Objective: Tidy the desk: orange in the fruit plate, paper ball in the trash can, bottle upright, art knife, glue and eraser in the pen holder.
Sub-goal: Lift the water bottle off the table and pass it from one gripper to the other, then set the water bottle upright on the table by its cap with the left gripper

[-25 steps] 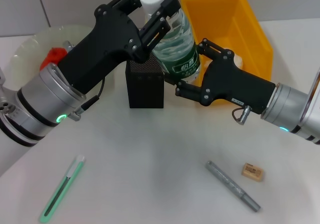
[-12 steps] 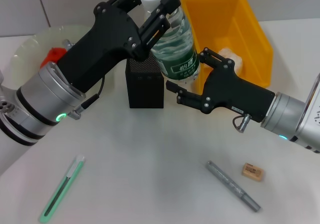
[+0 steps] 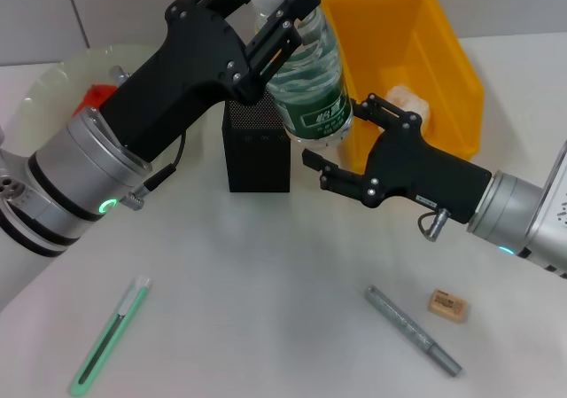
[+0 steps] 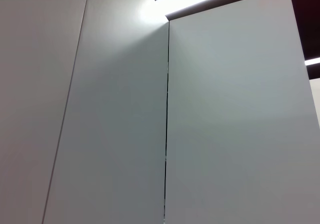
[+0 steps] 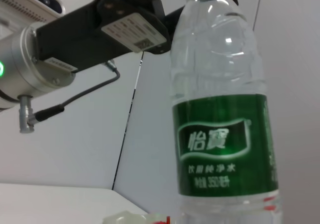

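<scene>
left end effector (image 3: 266, 12) raised, clamped on bottle (image 3: 306, 79) | right end effector (image 3: 341, 141) apart beside it

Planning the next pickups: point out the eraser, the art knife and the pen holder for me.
eraser (image 3: 447, 305), head view, centre of its top face.
art knife (image 3: 110, 336), head view, middle of the green handle.
pen holder (image 3: 258, 154), head view, its black front wall.

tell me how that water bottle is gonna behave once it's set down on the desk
The bottle is tall and narrow, so it may tip if released tilted. Its smooth clear plastic looks slippery and probably flexes under squeeze. The left gripper holds it near the cap, so the body may swing; the right gripper sits open beside its base.
</scene>
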Tool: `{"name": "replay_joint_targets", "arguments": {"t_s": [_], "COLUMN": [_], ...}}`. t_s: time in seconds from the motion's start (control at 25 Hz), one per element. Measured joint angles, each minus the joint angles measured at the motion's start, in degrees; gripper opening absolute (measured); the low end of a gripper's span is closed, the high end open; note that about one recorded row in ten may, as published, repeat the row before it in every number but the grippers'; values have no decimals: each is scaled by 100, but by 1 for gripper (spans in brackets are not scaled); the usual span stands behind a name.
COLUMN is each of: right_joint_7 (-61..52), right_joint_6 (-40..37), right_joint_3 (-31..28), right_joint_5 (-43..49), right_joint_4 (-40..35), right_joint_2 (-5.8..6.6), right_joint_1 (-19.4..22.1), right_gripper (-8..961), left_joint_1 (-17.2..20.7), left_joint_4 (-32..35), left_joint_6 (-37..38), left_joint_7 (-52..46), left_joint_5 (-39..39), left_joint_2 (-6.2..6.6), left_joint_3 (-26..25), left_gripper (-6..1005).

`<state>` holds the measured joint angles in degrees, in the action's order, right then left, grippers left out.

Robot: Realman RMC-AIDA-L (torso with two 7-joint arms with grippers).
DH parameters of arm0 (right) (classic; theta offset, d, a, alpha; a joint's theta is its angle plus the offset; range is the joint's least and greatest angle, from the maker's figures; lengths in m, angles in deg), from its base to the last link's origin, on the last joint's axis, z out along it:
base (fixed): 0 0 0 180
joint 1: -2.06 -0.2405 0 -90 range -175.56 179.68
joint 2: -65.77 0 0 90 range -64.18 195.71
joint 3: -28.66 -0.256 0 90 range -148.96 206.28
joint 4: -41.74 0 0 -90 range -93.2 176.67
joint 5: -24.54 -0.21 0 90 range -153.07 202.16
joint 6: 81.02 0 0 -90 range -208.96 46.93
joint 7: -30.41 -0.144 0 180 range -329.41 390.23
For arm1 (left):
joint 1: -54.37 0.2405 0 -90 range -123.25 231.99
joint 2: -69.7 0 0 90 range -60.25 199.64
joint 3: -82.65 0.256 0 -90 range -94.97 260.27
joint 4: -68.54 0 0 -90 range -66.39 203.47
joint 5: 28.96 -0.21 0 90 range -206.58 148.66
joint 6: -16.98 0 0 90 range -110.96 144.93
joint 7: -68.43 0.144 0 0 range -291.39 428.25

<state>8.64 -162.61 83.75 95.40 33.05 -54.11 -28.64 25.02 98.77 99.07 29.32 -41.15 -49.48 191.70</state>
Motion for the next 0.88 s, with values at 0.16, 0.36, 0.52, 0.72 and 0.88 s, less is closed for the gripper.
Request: {"name": "replay_joint_targets", "arguments": {"t_s": [0.16, 0.36, 0.52, 0.72, 0.88], "right_joint_7": [-8, -9, -8, -40, -48], "right_joint_6": [0, -17, -60, -82, -137], "right_joint_3": [-42, -99, -222, -341, -445], "right_joint_5": [0, 0, 0, 0, 0], "right_joint_4": [-7, -21, -45, -145, -222], "right_joint_2": [0, 14, 28, 44, 44], "right_joint_1": [32, 97, 197, 365, 479], "right_gripper": [770, 770, 770, 770, 770], "left_joint_1": [0, 0, 0, 0, 5], "left_joint_4": [-10, -40, -53, -91, -191], "left_joint_6": [-5, -12, -55, -64, -74], "left_joint_7": [0, 0, 71, 142, 166], "left_joint_5": [-1, -3, -5, -8, -10], "left_joint_2": [0, 0, 0, -1, 2], "left_joint_3": [-15, -42, -56, -134, -272], "left_gripper": [433, 433, 432, 432, 432]}}
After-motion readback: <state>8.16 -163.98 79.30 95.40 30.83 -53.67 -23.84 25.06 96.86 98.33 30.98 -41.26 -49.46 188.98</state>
